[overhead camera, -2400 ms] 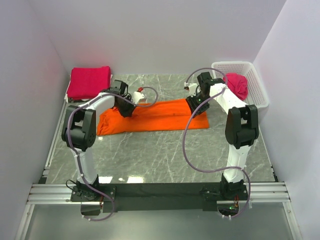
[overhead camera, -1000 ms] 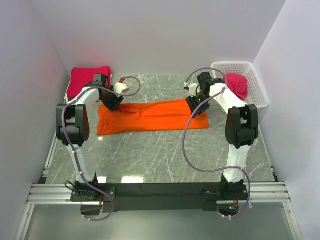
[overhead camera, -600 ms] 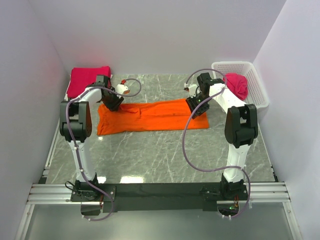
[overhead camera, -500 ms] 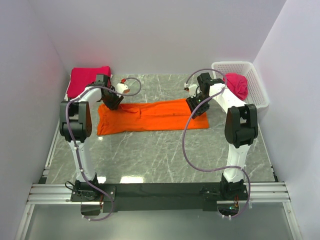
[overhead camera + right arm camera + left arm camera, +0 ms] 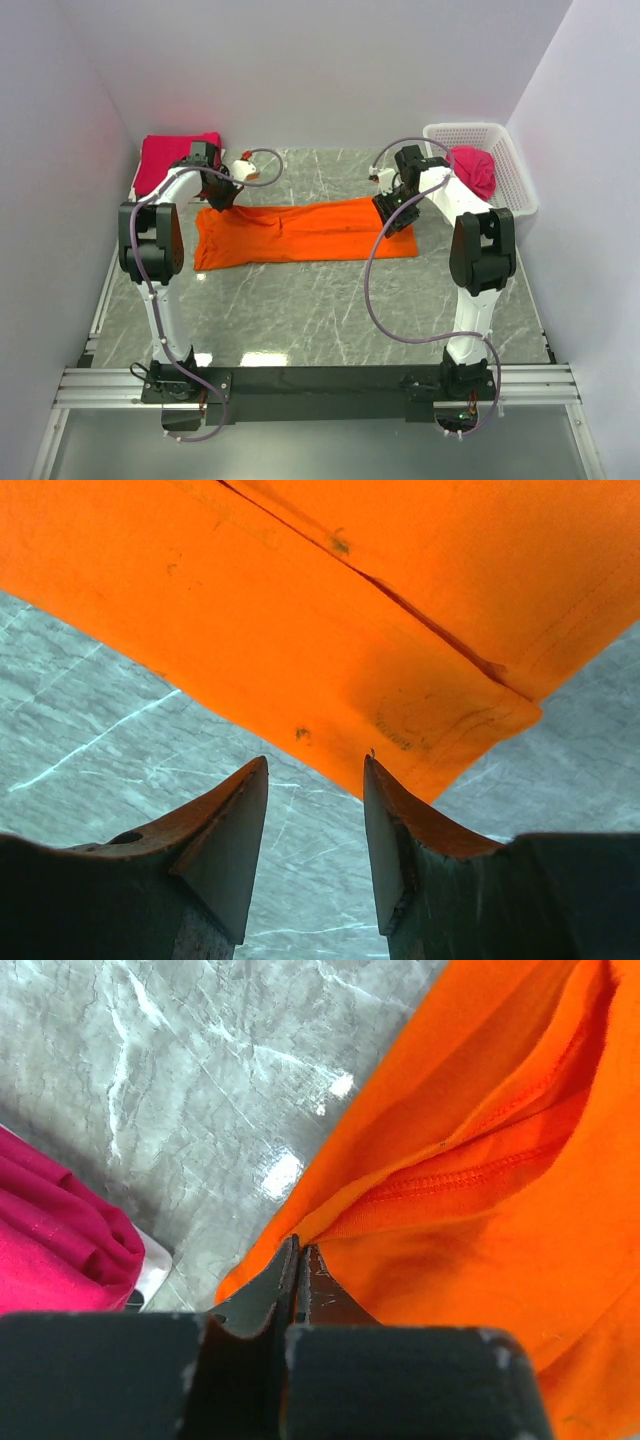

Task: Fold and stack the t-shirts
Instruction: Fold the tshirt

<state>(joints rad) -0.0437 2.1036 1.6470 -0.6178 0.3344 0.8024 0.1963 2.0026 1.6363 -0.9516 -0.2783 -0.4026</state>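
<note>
The bright orange t-shirt (image 5: 310, 232) lies flat across the middle of the table, folded to a long strip. My left gripper (image 5: 220, 197) is at its far left corner. In the left wrist view the left gripper (image 5: 298, 1246) is shut, with the hem of the orange t-shirt (image 5: 480, 1160) at its tips. My right gripper (image 5: 389, 217) hovers at the shirt's right end. In the right wrist view the right gripper (image 5: 315, 765) is open and empty over the edge of the orange t-shirt (image 5: 300, 600), near a corner. A folded crimson-pink t-shirt (image 5: 180, 163) lies at the back left.
A white lattice basket (image 5: 510, 150) at the back right holds a crumpled crimson-pink shirt (image 5: 476, 170). The folded crimson-pink shirt (image 5: 55, 1250) lies close to my left gripper. Grey marble table (image 5: 320, 310) is in front; white walls stand on three sides.
My left gripper has moved from over the shirt's left part to its far left corner, towards the back left. The right arm and the orange shirt have hardly moved.
</note>
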